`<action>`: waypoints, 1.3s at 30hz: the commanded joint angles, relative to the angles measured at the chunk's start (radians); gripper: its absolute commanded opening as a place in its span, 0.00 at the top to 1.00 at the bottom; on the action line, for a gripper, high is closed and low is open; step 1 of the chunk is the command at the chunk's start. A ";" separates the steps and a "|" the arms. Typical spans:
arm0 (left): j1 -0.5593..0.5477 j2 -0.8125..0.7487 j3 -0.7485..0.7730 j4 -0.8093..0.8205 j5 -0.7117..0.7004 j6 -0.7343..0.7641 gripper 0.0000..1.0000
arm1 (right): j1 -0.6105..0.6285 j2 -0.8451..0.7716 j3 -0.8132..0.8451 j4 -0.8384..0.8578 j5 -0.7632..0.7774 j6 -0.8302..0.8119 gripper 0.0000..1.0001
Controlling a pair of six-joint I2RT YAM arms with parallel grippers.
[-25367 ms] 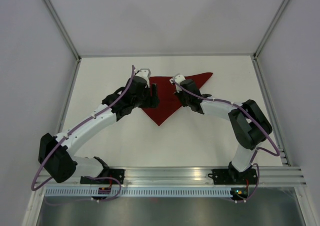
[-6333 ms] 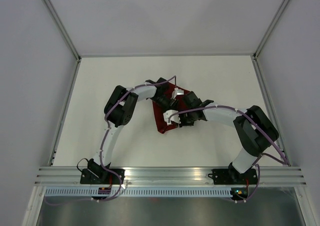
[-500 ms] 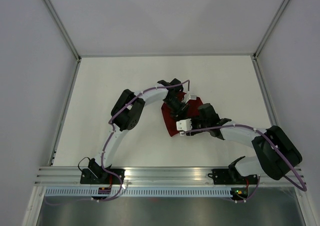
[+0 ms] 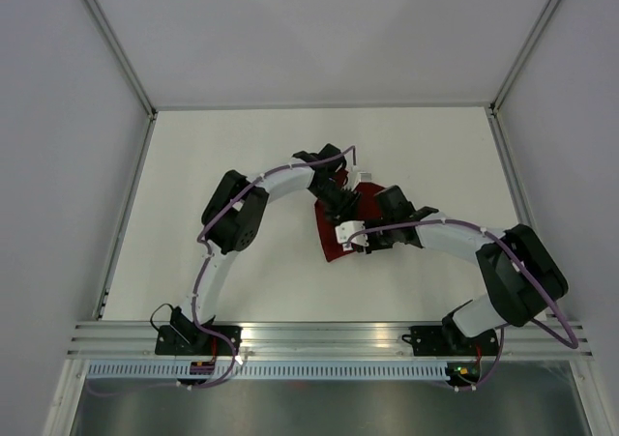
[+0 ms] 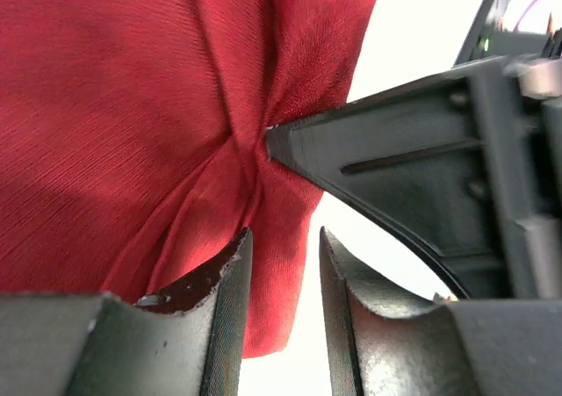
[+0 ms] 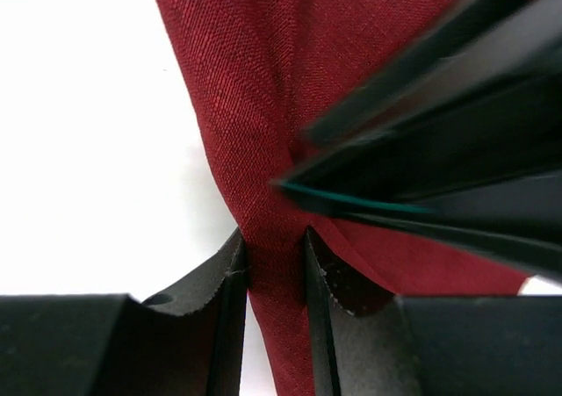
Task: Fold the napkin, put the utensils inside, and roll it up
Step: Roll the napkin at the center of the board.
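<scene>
1. The napkin (image 4: 327, 240) lies folded into a compact, creased patch on the counter (image 4: 213, 156)
2. The left arm (image 4: 280, 177) reaches over the napkin's far end, and the right arm (image 4: 445, 231) comes in at its right side
3. The right jaws are closed on a raised ridge of the napkin, with cloth pressed against both inner faces
4. The left jaws stand parted over the napkin's edge, pinching nothing
5. One tip of the right jaws presses a pucker into the napkin just beside the left jaws

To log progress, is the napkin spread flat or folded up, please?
Folded up: the napkin shows as a compact patch with creases.
</scene>
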 commanded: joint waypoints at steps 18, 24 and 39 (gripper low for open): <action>0.007 -0.764 -0.795 0.930 -0.737 -0.333 0.58 | -0.280 0.450 0.422 -0.800 -0.454 -0.205 0.82; -0.222 -0.826 -0.909 1.090 -0.981 -0.023 0.54 | -0.317 0.569 0.521 -0.925 -0.485 -0.254 0.82; -0.563 -0.636 -0.962 1.269 -1.166 0.485 0.52 | -0.354 0.714 0.628 -1.012 -0.495 -0.245 0.82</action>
